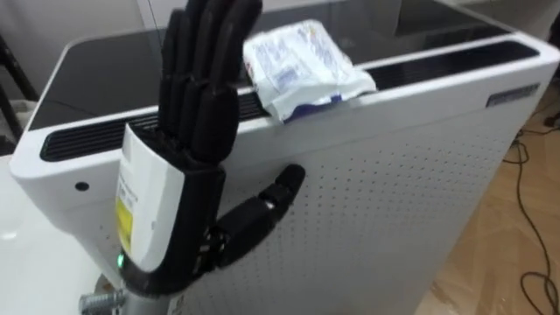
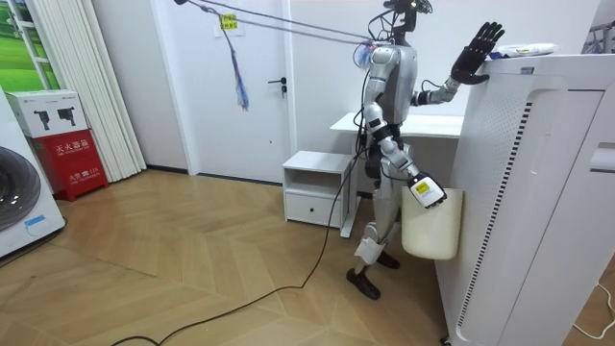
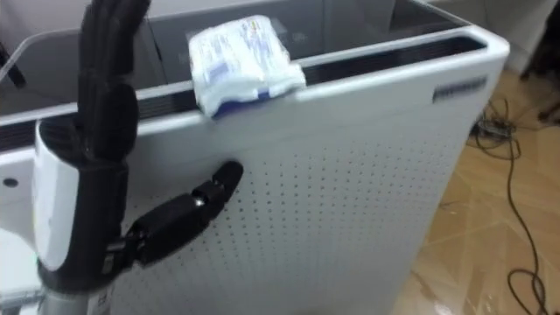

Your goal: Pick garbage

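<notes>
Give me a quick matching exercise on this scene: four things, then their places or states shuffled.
1 crumpled packet
2 left hand
3 cream bin
4 small white cabinet

A raised, fingers straight
B standing on the wooden floor
C lying on top of the white appliance
D low, at the right hand

Pairs: 1-C, 2-A, 3-D, 4-B

Bright, even room light (mild glare)

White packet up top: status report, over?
Left hand open, raised beside white crumpled plastic packet. Packet untouched on white perforated appliance. Right hand low by cream bin. Path clear.
</notes>
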Tool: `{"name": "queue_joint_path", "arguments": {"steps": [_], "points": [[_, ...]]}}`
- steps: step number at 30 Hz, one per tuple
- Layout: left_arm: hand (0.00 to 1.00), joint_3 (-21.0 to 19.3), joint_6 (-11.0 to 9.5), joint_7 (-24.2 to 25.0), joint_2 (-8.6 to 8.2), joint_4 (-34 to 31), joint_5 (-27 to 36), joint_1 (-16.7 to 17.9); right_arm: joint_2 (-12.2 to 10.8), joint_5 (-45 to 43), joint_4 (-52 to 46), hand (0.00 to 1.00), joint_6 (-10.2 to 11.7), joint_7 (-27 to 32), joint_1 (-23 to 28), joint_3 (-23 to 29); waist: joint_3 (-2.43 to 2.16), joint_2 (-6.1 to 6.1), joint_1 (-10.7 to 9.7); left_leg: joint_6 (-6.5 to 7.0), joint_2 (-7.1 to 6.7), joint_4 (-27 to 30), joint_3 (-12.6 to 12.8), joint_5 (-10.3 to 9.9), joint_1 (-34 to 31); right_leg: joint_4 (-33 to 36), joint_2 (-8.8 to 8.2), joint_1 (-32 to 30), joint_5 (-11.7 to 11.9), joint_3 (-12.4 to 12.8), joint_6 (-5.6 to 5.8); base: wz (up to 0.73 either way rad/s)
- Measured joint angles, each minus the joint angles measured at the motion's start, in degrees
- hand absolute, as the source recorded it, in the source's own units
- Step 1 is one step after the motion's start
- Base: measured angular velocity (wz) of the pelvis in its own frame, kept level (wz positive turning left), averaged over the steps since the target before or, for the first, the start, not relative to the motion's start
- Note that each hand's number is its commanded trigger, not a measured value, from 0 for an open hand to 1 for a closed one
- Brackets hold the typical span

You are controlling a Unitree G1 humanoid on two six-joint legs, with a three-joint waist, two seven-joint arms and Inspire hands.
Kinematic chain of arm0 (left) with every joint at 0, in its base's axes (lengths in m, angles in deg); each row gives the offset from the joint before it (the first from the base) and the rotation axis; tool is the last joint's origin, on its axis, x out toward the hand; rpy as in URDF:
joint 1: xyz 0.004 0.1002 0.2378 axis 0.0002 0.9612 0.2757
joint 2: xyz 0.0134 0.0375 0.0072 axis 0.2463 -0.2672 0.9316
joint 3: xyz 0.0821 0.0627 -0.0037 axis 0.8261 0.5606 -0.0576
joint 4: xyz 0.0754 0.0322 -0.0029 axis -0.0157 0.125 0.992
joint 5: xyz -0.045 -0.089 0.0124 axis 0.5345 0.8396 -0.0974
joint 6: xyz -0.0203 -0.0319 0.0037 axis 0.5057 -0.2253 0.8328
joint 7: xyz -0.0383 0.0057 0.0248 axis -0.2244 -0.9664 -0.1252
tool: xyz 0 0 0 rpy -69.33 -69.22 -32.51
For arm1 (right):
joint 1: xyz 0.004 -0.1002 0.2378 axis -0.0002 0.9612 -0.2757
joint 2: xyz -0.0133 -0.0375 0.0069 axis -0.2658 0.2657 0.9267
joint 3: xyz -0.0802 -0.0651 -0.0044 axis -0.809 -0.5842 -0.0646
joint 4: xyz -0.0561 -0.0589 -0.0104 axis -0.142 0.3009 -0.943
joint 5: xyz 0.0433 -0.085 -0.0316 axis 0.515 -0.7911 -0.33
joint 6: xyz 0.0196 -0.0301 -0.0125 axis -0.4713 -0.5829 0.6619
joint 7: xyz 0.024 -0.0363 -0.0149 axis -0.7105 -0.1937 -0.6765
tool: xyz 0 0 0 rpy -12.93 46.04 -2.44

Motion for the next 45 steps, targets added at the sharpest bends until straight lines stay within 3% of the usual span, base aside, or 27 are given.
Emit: {"name": "queue_joint_path", "arguments": {"steps": [6,12,15,23,29,31,35,38,44,45], "points": [[0.00,-1.81,0.55,1.06,0.01,-0.62,0.08,0.62,-0.13,0.00,0.00,1.00,-0.07,-2.04,-0.20,-0.02,0.02,-0.26,-0.05,-1.04,0.42,-1.65,-1.00,1.06,0.58,-1.92,0.89,0.69,0.25,-0.47,-0.82,0.03],[0.00,-1.74,1.27,2.87,0.20,-3.10,-0.02,0.86,-0.12,-0.01,0.06,1.00,-0.30,-2.55,-0.18,-0.03,-0.30,-0.69,-0.11,-1.54,1.05,-3.15,-1.76,1.47,2.38,-5.51,1.88,3.12,1.28,-1.43,-1.26,0.03],[0.00,-1.71,1.30,3.25,1.21,-4.11,-0.49,0.91,-0.05,-0.01,0.03,1.00,-0.63,-3.09,-0.19,-0.06,-0.58,-0.70,-0.05,-1.66,1.08,-3.88,-1.73,1.60,2.96,-5.62,1.92,3.77,1.28,-1.50,-1.27,0.00],[0.00,-1.72,1.90,4.38,3.24,-4.58,-1.02,0.81,0.40,-1.10,-0.04,1.00,-1.07,-4.71,-0.18,-1.77,-0.60,-0.64,-0.24,-1.69,1.11,-5.12,-1.68,1.61,4.34,-6.55,2.03,4.92,1.36,-1.76,-1.32,0.00],[0.00,-1.71,2.89,6.19,6.88,-6.18,-1.03,0.79,1.94,-1.90,-1.48,1.00,-1.61,-5.71,-0.18,-1.78,-0.43,0.55,-0.34,-1.69,1.06,-5.09,-1.89,1.61,4.72,-6.98,2.06,5.76,1.35,-1.94,-1.31,0.01],[0.00,-1.74,2.95,6.81,8.08,-6.29,-1.05,0.78,2.42,-2.72,-1.52,1.00,-1.84,-6.22,-0.20,-1.70,-0.70,1.40,-0.23,-1.70,1.07,-5.13,-1.92,1.61,4.71,-7.22,2.17,5.79,1.37,-1.79,-1.28,0.00],[0.00,-1.80,3.59,9.00,8.59,-6.85,-1.04,0.77,2.45,-4.61,-1.96,1.00,-2.60,-6.31,-0.20,-1.68,-0.59,2.40,-0.28,-1.70,1.00,-5.12,-2.08,1.61,4.72,-7.22,2.18,5.92,1.37,-1.95,-1.28,0.02],[0.00,-1.85,3.84,10.68,8.81,-6.67,-1.02,0.78,2.46,-4.61,-2.01,1.00,-2.61,-6.24,-0.20,-1.56,-0.21,2.69,-0.29,-1.71,0.95,-5.48,-2.15,1.62,4.65,-7.19,2.15,5.88,1.37,-2.05,-1.28,0.00],[0.00,-2.03,3.89,12.58,10.91,-6.62,-1.04,0.79,2.56,-4.61,-2.06,1.00,-2.67,-6.20,-0.20,-0.98,-0.32,2.93,-0.21,-1.79,0.92,-5.91,-2.17,1.83,4.70,-7.54,2.17,5.80,1.37,-2.04,-1.29,0.00],[0.33,-2.03,3.89,12.76,11.30,-6.61,-1.06,0.79,2.80,-4.59,-2.06,1.00,-2.74,-6.20,-0.20,-0.97,-0.34,3.13,-0.24,-1.79,0.91,-5.93,-2.17,1.83,4.78,-7.54,2.19,5.94,1.38,-2.05,-1.29,0.00]]}}
